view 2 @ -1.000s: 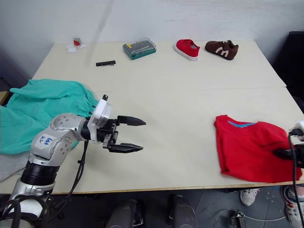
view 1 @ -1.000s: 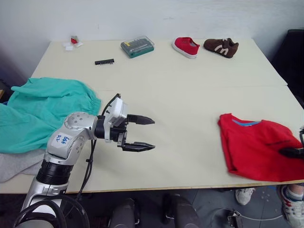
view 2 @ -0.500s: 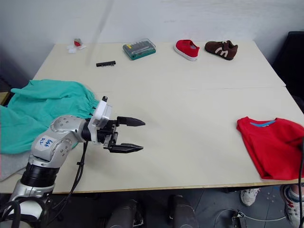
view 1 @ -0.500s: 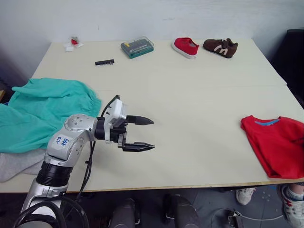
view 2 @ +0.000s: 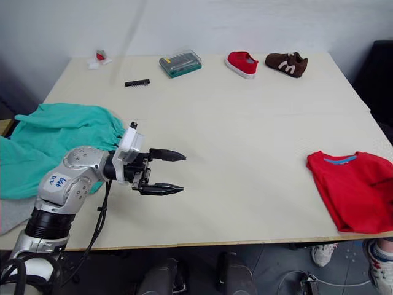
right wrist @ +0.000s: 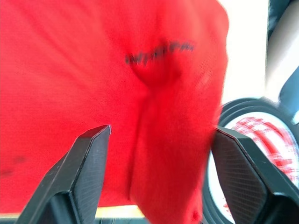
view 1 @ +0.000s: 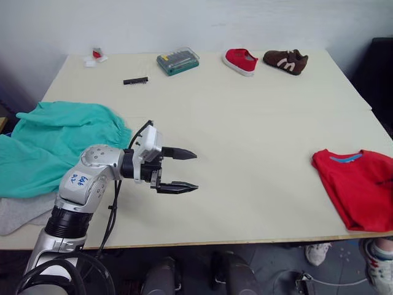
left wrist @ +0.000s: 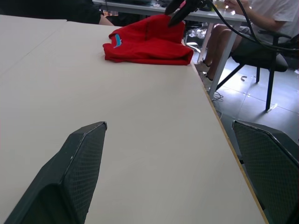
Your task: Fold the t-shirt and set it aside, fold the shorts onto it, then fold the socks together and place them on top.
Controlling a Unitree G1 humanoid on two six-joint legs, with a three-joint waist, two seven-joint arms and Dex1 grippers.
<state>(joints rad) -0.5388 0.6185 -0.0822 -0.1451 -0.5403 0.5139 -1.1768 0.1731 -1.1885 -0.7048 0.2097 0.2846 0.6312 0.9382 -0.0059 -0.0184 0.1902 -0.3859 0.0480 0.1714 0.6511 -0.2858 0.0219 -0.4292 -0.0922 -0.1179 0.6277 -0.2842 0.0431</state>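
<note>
We see the folded bright red cotton t-shirt (view 1: 359,187) at the lower right of the frame, by the cream table's (view 1: 245,123) front edge. Our left gripper (view 1: 178,169) hovers lower left, fingers spread, empty. Our right gripper (right wrist: 159,154) gapes above red cloth, apparently gripping nothing. Teal fabric shorts (view 1: 55,144) lie far left.

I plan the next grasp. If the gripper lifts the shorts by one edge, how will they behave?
The shorts will likely sag and unfold, since they lie in soft rumpled folds. They probably drag, being large and hanging off the table edge. The gathered waistband may bunch, giving a thicker grip.
</note>
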